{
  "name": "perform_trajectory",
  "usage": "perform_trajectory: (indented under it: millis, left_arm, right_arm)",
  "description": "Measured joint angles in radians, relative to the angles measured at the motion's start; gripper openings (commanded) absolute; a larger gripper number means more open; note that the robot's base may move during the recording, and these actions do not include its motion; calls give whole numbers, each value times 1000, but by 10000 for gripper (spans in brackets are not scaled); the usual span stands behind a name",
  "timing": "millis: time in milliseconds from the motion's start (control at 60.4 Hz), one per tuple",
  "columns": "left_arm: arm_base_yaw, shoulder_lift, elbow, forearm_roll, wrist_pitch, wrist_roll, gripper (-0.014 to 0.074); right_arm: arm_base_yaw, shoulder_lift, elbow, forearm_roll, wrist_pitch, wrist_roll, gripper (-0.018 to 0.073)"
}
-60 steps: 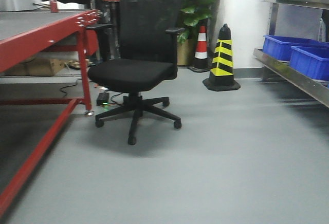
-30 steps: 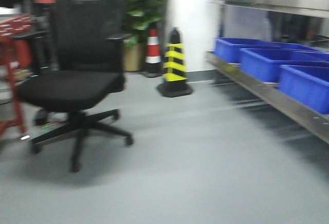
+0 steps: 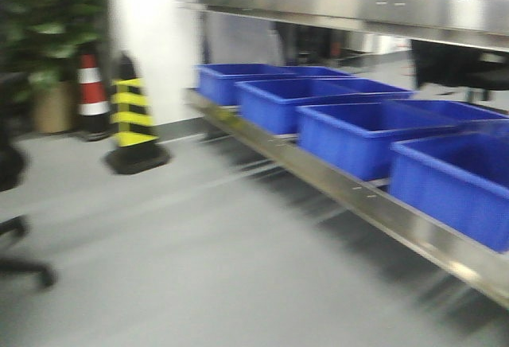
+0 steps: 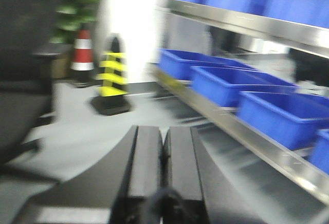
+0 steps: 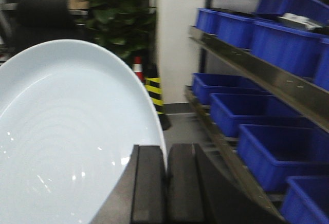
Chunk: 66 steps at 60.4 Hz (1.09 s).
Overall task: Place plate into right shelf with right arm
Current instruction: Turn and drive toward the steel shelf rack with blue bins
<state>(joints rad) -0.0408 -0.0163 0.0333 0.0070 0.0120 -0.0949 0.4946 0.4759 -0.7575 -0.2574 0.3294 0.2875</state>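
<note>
A pale bluish-white plate [image 5: 67,142] is shown at nine o'clock in the right wrist view, while deep blue bins [image 3: 350,136] on a silver steel shelf [image 3: 342,188] are seen at three, a black cone [image 3: 134,120] striped with yellow at ten, and black gripper fingers at six.

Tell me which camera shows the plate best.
The right wrist view: the plate fills its left half, rim pinched in the right gripper. The front and left wrist views show none of it.

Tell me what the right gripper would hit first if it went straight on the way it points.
Probably nothing close: ahead of the right gripper, shut on the plate, lies open floor, then the yellow-and-black cone by the white wall. The shelf sits right of that line. Depth is unclear.
</note>
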Motion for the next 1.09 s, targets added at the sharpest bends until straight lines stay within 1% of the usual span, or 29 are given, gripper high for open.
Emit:
perform_trajectory:
  millis: [1092]
  left_arm:
    - [0,0,0,0,0,0,-47]
  right_arm:
    - [0,0,0,0,0,0,63]
